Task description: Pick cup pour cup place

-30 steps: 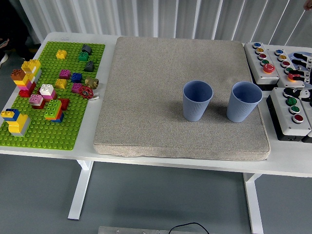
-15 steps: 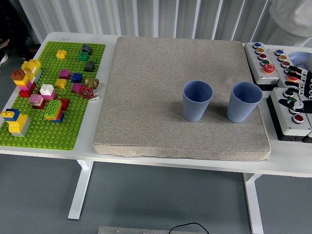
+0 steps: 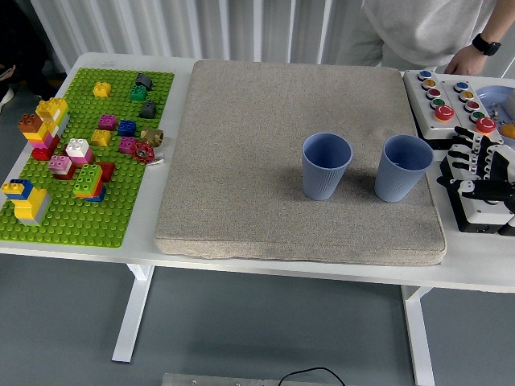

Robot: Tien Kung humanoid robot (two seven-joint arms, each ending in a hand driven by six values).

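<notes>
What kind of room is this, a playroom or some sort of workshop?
Probably a robot test lab: a white table laid out with two blue cups on a grey mat, a green brick baseplate, push-button boxes, and a robot hand reaching in.

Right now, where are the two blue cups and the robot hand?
Left blue cup (image 3: 325, 175), head view, ribbed front wall.
Right blue cup (image 3: 399, 177), head view, front wall.
Right robot hand (image 3: 476, 165), head view, middle of the hand.

1. you will find no readable text, label, brand or number anywhere in this view.
2. the two blue cups (image 3: 327, 165) carry no print you can make out.
3. the button boxes (image 3: 438, 104) at the right show coloured buttons only; any lettering there is too small to read.
</notes>
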